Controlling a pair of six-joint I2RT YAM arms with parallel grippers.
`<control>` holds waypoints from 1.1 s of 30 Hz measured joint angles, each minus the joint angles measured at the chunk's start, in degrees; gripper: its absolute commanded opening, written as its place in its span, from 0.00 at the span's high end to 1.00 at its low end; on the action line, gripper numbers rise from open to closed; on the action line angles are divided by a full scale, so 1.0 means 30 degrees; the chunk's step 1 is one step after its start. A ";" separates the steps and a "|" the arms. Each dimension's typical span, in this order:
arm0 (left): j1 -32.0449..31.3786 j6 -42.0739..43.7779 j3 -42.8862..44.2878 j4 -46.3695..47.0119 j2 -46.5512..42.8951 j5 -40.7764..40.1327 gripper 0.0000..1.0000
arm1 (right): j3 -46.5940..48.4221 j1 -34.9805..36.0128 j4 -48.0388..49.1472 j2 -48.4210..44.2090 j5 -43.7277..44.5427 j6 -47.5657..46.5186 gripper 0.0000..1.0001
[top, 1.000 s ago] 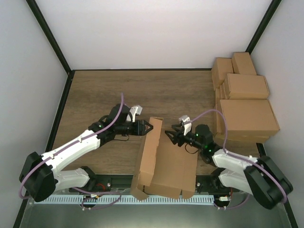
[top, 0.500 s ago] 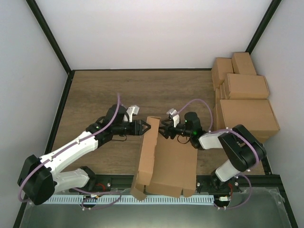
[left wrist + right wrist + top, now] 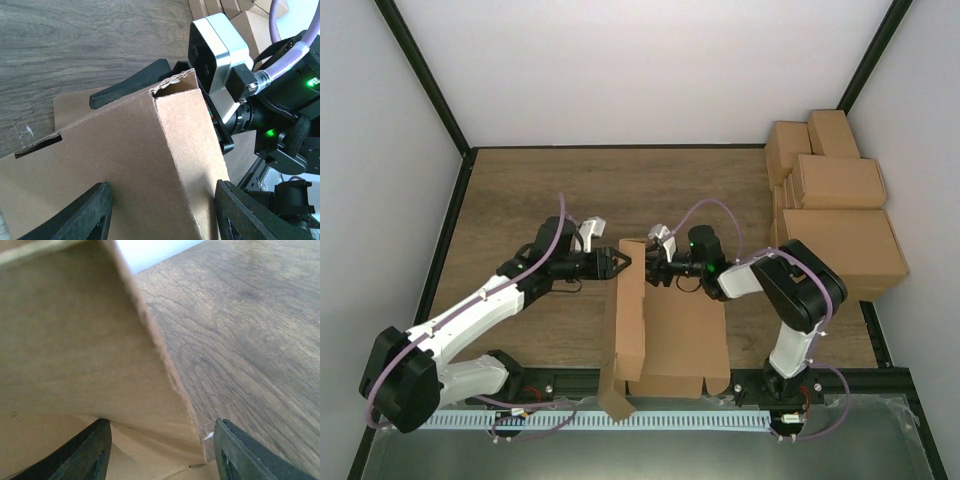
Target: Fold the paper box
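Note:
The paper box (image 3: 675,335) is a brown cardboard sheet lying at the near middle of the table, its left side panel (image 3: 625,320) raised upright. My left gripper (image 3: 618,264) is open, its fingers pressed against the outer face of that raised panel (image 3: 125,165) near its far corner. My right gripper (image 3: 653,268) is open too, on the inner side of the same corner, with the panel's end flap (image 3: 90,350) between its fingers. The right wrist camera (image 3: 217,50) shows just behind the corner in the left wrist view.
A stack of finished brown cartons (image 3: 835,215) fills the right side of the table. The bare wooden tabletop (image 3: 620,190) stretches behind the box. The box's near flaps (image 3: 612,402) overhang the table's front rail.
Both grippers moved left with the box's far corner. The raised panel now stands steeper, and the right arm has stretched far across to reach it.

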 measured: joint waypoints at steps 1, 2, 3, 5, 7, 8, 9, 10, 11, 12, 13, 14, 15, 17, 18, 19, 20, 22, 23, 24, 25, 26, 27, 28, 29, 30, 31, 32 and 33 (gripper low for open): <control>0.0087 0.0073 -0.0044 0.0058 -0.0007 0.0095 0.41 | 0.0146 0.0015 0.0080 0.0160 -0.0109 -0.0029 0.44; 0.0175 0.0160 -0.0095 0.0160 -0.0007 0.0226 0.41 | 0.0299 0.0015 0.0102 0.0306 -0.0211 -0.0058 0.44; 0.0277 0.0248 -0.0182 0.0306 -0.0007 0.0335 0.41 | 0.0481 0.0015 0.0197 0.0481 -0.0299 -0.0058 0.44; 0.0393 0.0328 -0.0328 0.0554 -0.0036 0.0539 0.41 | 0.0794 0.0073 0.0335 0.0809 -0.0481 -0.0058 0.44; 0.0452 0.0393 -0.0481 0.0809 -0.0058 0.0772 0.41 | 0.1122 0.0138 0.0386 0.1064 -0.0619 -0.0058 0.45; 0.0466 0.0423 -0.0539 0.0933 -0.0058 0.0845 0.41 | 0.1311 0.0197 0.0364 0.1158 -0.0670 -0.0058 0.46; 0.0481 0.0437 -0.0605 0.1042 -0.0058 0.0925 0.41 | 0.1450 0.0262 0.0379 0.1246 -0.0714 -0.0051 0.47; 0.0488 0.0444 -0.0678 0.1188 -0.0058 0.0998 0.41 | 0.1603 0.0357 0.0408 0.1311 -0.0787 -0.0051 0.48; 0.0503 0.0474 -0.0721 0.1311 -0.0058 0.1093 0.41 | 0.1712 0.0459 0.0459 0.1355 -0.0801 -0.0051 0.52; 0.0510 0.0481 -0.0765 0.1384 -0.0058 0.1166 0.41 | 0.1792 0.0561 0.0495 0.1392 -0.0794 -0.0051 0.55; 0.0525 0.0495 -0.0801 0.1450 -0.0073 0.1297 0.41 | 0.1821 0.0634 0.0525 0.1406 -0.0765 -0.0051 0.58; 0.0532 0.0532 -0.0831 0.1479 -0.0095 0.1413 0.41 | 0.1821 0.0663 0.0546 0.1406 -0.0736 -0.0022 0.61; 0.0532 0.0568 -0.0874 0.1530 -0.0117 0.1523 0.41 | 0.1821 0.0692 0.0692 0.1406 -0.0721 0.0073 0.65; 0.0532 0.0612 -0.0889 0.1574 -0.0131 0.1698 0.40 | 0.1821 0.0860 0.0998 0.1348 -0.0554 0.0204 0.71; 0.0532 0.0634 -0.0911 0.1566 -0.0175 0.1785 0.40 | 0.1814 0.0947 0.1107 0.1282 -0.0437 0.0321 0.73; 0.0532 0.0656 -0.0925 0.1559 -0.0219 0.1821 0.39 | 0.1785 0.1013 0.1115 0.1166 -0.0270 0.0430 0.75; 0.0525 0.0685 -0.0925 0.1537 -0.0284 0.1923 0.38 | 0.1712 0.1064 0.1115 0.0998 -0.0102 0.0466 0.76; 0.0503 0.0707 -0.0925 0.1392 -0.0466 0.2047 0.35 | 0.1341 0.1144 0.1093 0.0474 0.0270 0.0546 0.78; 0.0466 0.0714 -0.0925 0.1290 -0.0597 0.2091 0.33 | 0.1064 0.1173 0.1078 0.0124 0.0444 0.0532 0.79; 0.0401 0.0714 -0.0925 0.1137 -0.0787 0.2062 0.31 | 0.0787 0.1209 0.1064 -0.0262 0.0656 0.0517 0.80; 0.0357 0.0743 -0.0925 0.0940 -0.1027 0.1916 0.29 | 0.0517 0.1224 0.1005 -0.0685 0.0860 0.0481 0.81; 0.0313 0.0729 -0.0925 0.0670 -0.1348 0.1712 0.26 | 0.0342 0.1239 0.0903 -0.1071 0.1056 0.0437 0.82; 0.0291 0.0772 -0.0925 0.0474 -0.1639 0.1443 0.25 | 0.0240 0.1253 0.0787 -0.1370 0.1217 0.0357 0.83; 0.0284 0.0758 -0.0918 0.0226 -0.2018 0.1100 0.23 | 0.0197 0.1268 0.0641 -0.1661 0.1384 0.0291 0.85; 0.0284 0.0772 -0.0896 -0.0029 -0.2353 0.0750 0.20 | 0.0146 0.1304 0.0415 -0.2011 0.1625 0.0240 0.86; 0.0284 0.0780 -0.0852 -0.0299 -0.2659 0.0401 0.18 | 0.0080 0.1333 0.0189 -0.2302 0.1858 0.0182 0.87; 0.0284 0.0787 -0.0801 -0.0546 -0.2951 0.0036 0.16 | 0.0022 0.1341 -0.0051 -0.2528 0.2098 0.0146 0.88; 0.0284 0.0787 -0.0729 -0.0831 -0.3191 -0.0335 0.15 | -0.0029 0.1341 -0.0379 -0.2761 0.2404 0.0153 0.88; 0.0284 0.0809 -0.0656 -0.1115 -0.3381 -0.0641 0.14 | -0.0073 0.1341 -0.0678 -0.2958 0.2739 0.0168 0.88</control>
